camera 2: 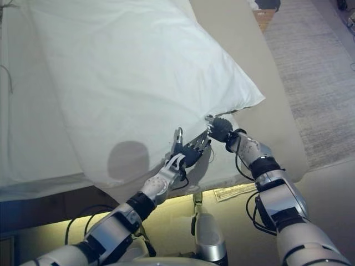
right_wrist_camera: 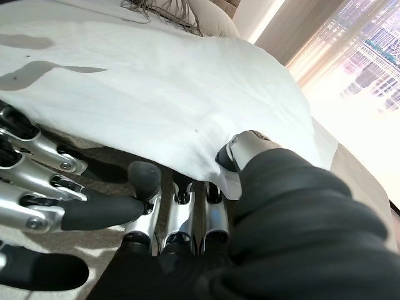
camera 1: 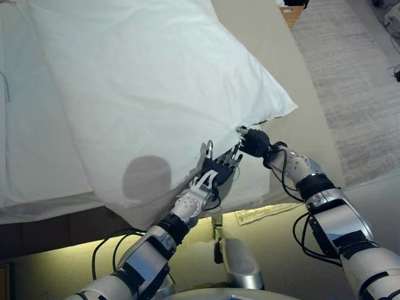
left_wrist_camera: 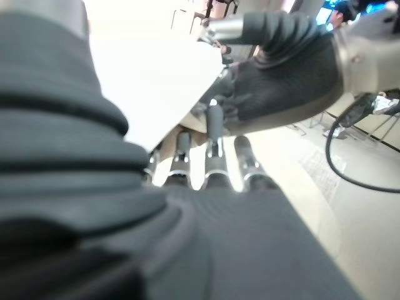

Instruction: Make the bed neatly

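Note:
A white duvet (camera 1: 156,94) lies across the bed, its near corner (camera 1: 284,109) hanging over the beige mattress side (camera 1: 262,37). My right hand (camera 1: 255,142) is shut on the duvet's near edge. In the right wrist view the thumb (right_wrist_camera: 247,147) lies on top of the cloth (right_wrist_camera: 156,94) with the fingers beneath. My left hand (camera 1: 215,169) is open just left of it, its straight fingers (left_wrist_camera: 215,156) reaching under the same edge, close to the right hand (left_wrist_camera: 281,69).
A flat white sheet (camera 1: 37,156) covers the bed's left part. A grey rug (camera 1: 350,75) lies to the right of the bed. A paper slip (camera 1: 265,212) lies on the floor by the lit bed base. A wooden piece (camera 1: 290,12) stands at the far end.

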